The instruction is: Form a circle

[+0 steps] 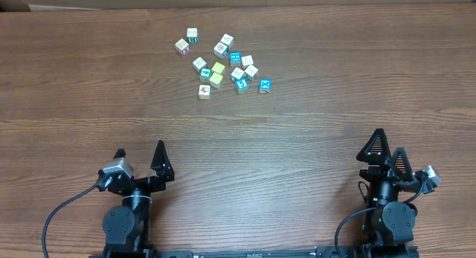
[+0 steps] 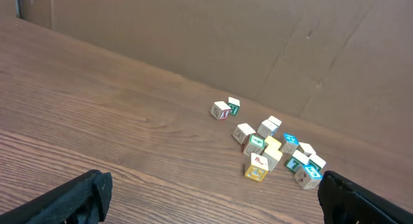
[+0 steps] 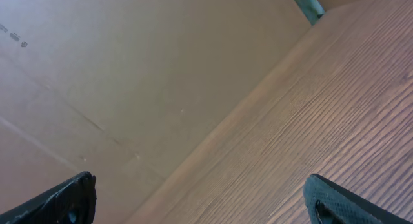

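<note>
Looking down from overhead, plenty of bare table [image 1: 89, 102] is left open: the whole near half is plain wood, and more of it runs out to the left and right edges. The cubes [image 1: 217, 68] are bunched far-centre, close to the back edge, where a cardboard wall [image 2: 193, 37] is butted up. The circle [image 1: 181, 44] isn't much of a ring tbh, just a pair of white cubes set slightly off the far-left of the bunch, side by side. The rest are scattered loose in white, cyan and yellow, some touching. The left gripper [image 1: 139, 150] and right gripper [image 1: 388, 143] are parked at the near edge, well apart from the cubes, both spread wide and released. Only bare wood lies between them and the cubes. From the right wrist, just wood, cardboard and a green strip [image 3: 306, 4] can be made out.
</note>
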